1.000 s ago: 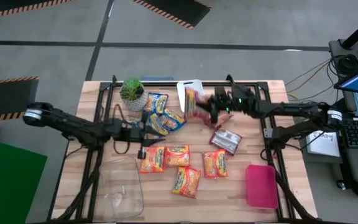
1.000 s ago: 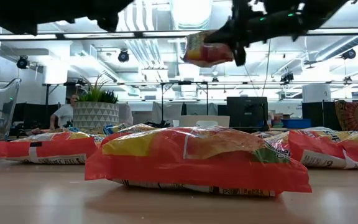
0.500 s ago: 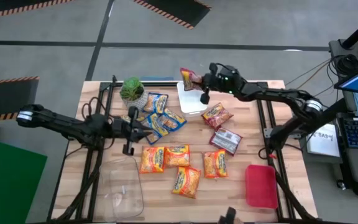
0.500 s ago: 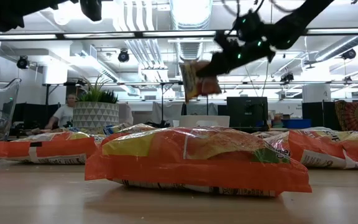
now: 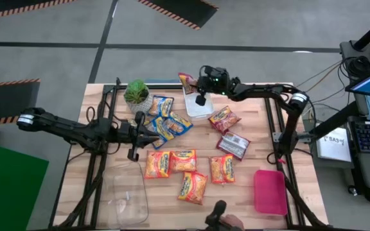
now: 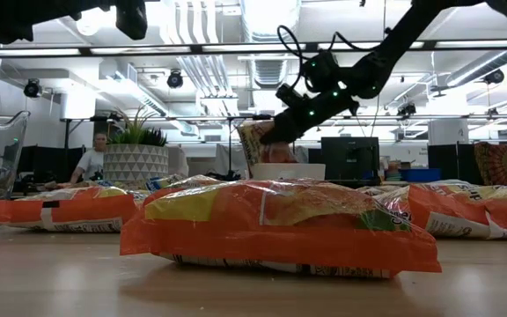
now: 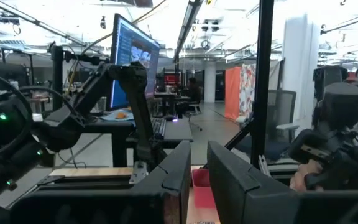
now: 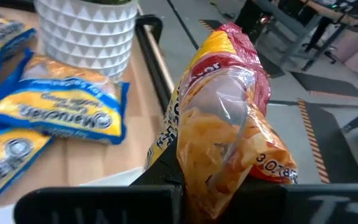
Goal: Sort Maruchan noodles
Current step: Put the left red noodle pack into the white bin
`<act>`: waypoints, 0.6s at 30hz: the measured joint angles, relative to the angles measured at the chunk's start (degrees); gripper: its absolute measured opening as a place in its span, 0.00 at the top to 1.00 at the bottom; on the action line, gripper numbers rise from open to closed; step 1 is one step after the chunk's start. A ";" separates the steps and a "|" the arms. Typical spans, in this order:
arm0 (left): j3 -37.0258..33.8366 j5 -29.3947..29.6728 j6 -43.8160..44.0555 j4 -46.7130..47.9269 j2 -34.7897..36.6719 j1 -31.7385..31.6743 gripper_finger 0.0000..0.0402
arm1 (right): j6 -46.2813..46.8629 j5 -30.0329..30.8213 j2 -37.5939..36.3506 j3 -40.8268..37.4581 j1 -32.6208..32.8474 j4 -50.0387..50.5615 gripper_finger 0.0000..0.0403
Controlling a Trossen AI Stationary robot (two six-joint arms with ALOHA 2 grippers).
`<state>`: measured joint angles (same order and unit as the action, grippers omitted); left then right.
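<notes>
My right gripper (image 5: 196,83) hangs over the table's far edge, shut on a red-and-orange noodle packet (image 5: 186,79), just above the far left corner of a white tray (image 5: 199,108). Blue-and-yellow packets (image 5: 164,117) lie beside the potted plant (image 5: 137,94). Orange packets (image 5: 172,162) lie near the middle. A red packet (image 5: 224,119) and a maroon one (image 5: 234,145) lie at the right. My left gripper (image 5: 148,130) hovers over the table's left half, shut, its fingers (image 7: 185,171) holding nothing. My right gripper pinches one end of the red-and-orange packet (image 8: 211,177) between its two fingers. They reach in from the table's right, slanting slightly down. The packet (image 6: 258,145) is lifted clear, crumpled and tilted, sticking out beyond the fingertips above the white tray.
A clear container (image 5: 124,192) stands at the near left and a pink tray (image 5: 270,191) at the near right. The black frame rails (image 5: 281,138) run along both sides of the table. A person sits far off in the room (image 6: 89,161).
My right gripper has swung from over the table's middle toward its far edge and left, sinking and rolling. The held packet has gone along, turning from flat to on end. My left gripper has drawn back a little toward the left edge.
</notes>
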<state>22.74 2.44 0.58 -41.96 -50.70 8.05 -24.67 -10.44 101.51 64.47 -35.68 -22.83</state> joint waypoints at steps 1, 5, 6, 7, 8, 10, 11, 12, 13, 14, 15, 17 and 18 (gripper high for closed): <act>0.00 0.00 0.00 0.15 -0.05 0.00 0.90 | 0.02 0.00 0.56 0.66 0.00 -0.02 0.94; 0.00 0.00 0.00 0.62 -0.22 0.00 0.90 | 0.02 0.13 1.84 2.55 -0.17 2.84 0.94; 0.00 0.00 0.00 0.64 -0.22 0.00 0.90 | 0.04 0.22 1.86 2.83 -0.22 3.99 0.94; 0.00 0.00 0.00 0.64 -0.22 0.00 0.90 | 0.02 0.34 1.86 2.90 -0.26 4.83 0.94; 0.00 0.00 0.00 0.77 -0.22 0.00 0.90 | -0.16 0.71 1.84 2.90 -0.24 5.19 0.94; 0.00 -0.02 0.00 1.49 -0.23 0.00 0.90 | -0.75 1.72 1.84 2.79 -0.26 6.15 0.94; 0.00 -0.04 0.00 1.52 -0.26 0.00 0.90 | -0.90 1.73 1.84 2.69 -0.33 6.47 0.94; 0.00 -0.03 0.00 1.48 -0.25 0.00 0.90 | -0.90 1.84 1.84 2.56 -0.37 6.50 0.94; 0.00 -0.04 0.00 1.42 -0.24 0.00 0.90 | -0.90 1.92 1.84 2.42 -0.37 6.50 0.94; 0.00 -0.03 0.00 1.41 -0.24 0.00 0.90 | -0.97 1.91 1.84 2.31 -0.37 6.50 0.94; 0.00 -0.03 0.00 1.43 -0.24 0.00 0.90 | -1.16 1.86 1.84 2.24 -0.37 6.70 0.94; 0.00 -0.02 0.00 1.41 -0.24 0.00 0.90 | -1.31 1.86 1.86 2.20 -0.37 7.27 0.94; 0.00 -0.04 0.00 1.35 -0.26 0.00 0.90 | -1.08 1.86 1.86 2.20 -0.37 7.57 0.94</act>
<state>22.74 2.39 0.58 -40.62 -50.96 8.05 -25.75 -8.58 103.37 66.67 -36.05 -15.27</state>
